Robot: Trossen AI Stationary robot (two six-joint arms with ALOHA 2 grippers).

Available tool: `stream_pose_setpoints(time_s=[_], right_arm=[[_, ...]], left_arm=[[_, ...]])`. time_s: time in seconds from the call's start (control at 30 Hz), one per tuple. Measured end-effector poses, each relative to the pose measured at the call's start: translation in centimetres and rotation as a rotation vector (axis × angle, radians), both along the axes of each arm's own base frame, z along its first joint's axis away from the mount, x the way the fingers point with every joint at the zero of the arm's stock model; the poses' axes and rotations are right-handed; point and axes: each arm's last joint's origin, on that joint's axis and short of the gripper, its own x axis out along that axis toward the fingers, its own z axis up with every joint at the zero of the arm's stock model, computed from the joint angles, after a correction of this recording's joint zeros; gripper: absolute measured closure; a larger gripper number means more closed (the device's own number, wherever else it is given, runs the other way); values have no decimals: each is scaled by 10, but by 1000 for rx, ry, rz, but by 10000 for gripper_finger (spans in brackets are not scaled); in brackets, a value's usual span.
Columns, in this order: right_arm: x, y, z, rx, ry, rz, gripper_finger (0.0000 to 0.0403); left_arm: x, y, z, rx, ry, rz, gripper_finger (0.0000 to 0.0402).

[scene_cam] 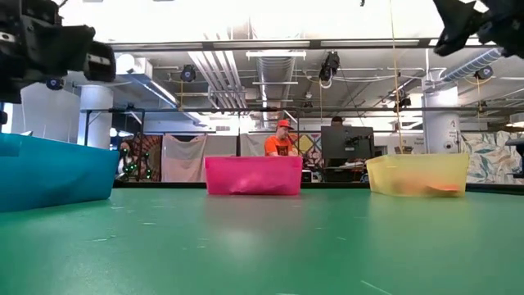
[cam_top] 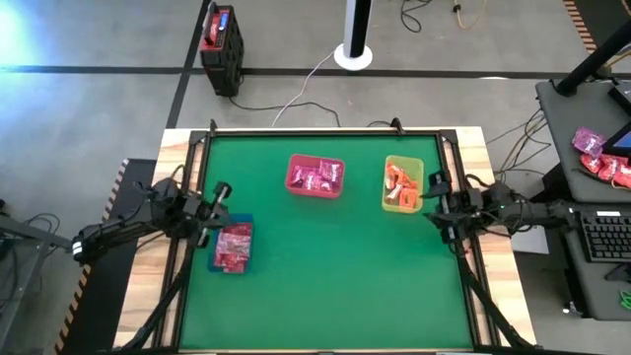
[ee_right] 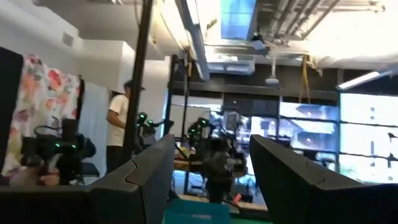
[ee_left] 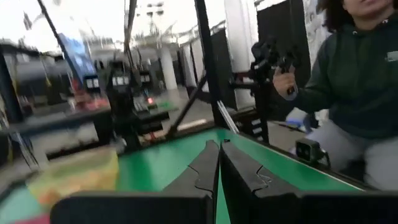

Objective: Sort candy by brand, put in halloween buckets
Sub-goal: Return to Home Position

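Wrist views: left pincer (ee_left: pixel 219 144) closed tight; right pincer (ee_right: pixel 211 139) half open.

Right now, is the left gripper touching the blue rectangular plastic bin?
Apart. The low view shows the left gripper hanging well above the blue rectangular plastic bin, with clear space between them.

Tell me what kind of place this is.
Most likely a robotics lab in an open industrial hall: the left arm and right arm flank a green table, exposed ceiling pipes run overhead, and cables trail across the concrete floor.
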Motion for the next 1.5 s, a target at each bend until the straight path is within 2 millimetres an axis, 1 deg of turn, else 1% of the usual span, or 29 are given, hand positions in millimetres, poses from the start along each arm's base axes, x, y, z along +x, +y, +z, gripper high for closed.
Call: stream_pose_setpoints(time_s=[0.13, 0.27, 0.47, 0.9, 1.5], right_arm=[[2, 0, -2, -22, 22, -15, 200], [4, -2, -7, -10, 73, -85, 200], [4, -2, -7, -10, 72, -83, 200], [5, -2, -8, 76, 101, -41, 200], [5, -2, -8, 77, 102, -41, 200]], left_arm=[[1, 0, -9, -56, 103, -3, 402], [2, 1, -11, -69, 128, -3, 402], [2, 1, -9, -63, 123, -1, 402], [2, 1, -8, -64, 121, -1, 402], [2, 1, -8, -65, 121, 0, 402]])
